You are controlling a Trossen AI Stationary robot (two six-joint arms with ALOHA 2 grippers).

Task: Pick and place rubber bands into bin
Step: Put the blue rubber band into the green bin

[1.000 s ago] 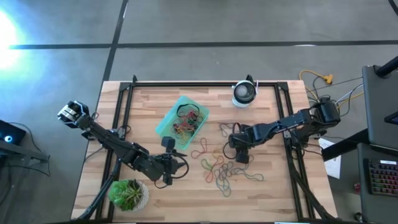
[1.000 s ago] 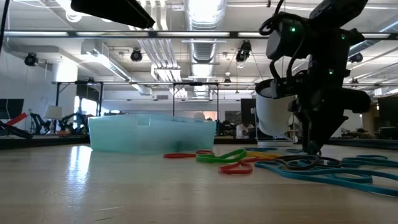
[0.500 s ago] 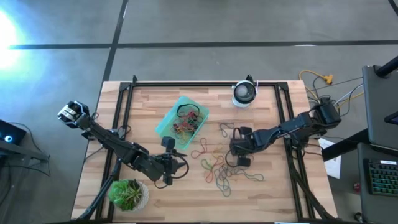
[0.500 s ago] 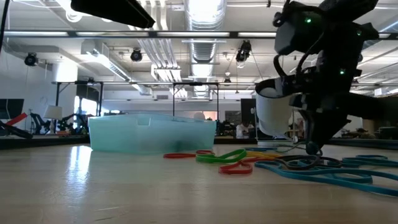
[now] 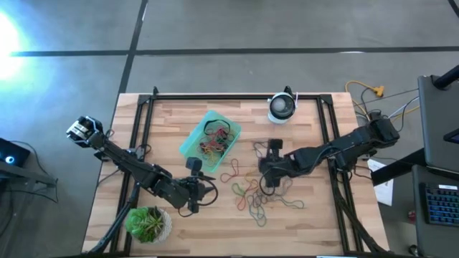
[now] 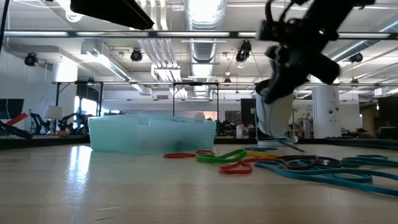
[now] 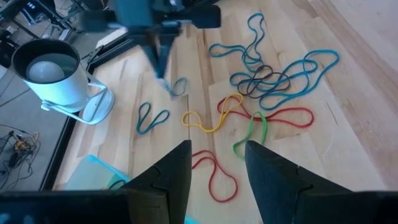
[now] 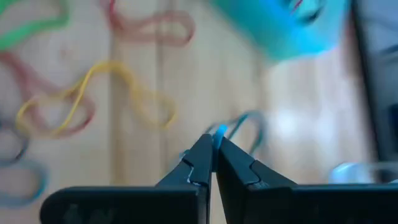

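Several loose rubber bands (image 5: 254, 193) in red, green, yellow, blue and dark colours lie flat on the wooden table, right of the teal bin (image 5: 209, 142), which holds a few bands. My right gripper (image 5: 267, 172) hovers over the pile's far edge, shut on a small blue-grey band (image 8: 245, 124). The left wrist view shows that gripper (image 7: 160, 68) with the band (image 7: 177, 87) dangling from it. My left gripper (image 7: 217, 149) waits open near the table's front left, pointing at the pile. My right gripper pinches one spot of the small blue-grey band's loop (image 8: 219, 130) between its two fingertips. The fingers slant down from the table's right side. The rest of the loop hangs slack below the tips, and it looks clear of the table.
A white-and-black round device (image 5: 282, 107) stands at the far edge behind the pile. A potted green plant (image 5: 149, 223) sits at the near left corner. Black frame rails run along the table's sides. Bare wood lies between bin and pile.
My right gripper has shut on the small blue-grey band at the pile's far edge. It has then risen, tipped and rolled, and drifted a little toward the bin, taking the band up off the table. The other bands have stayed in place.
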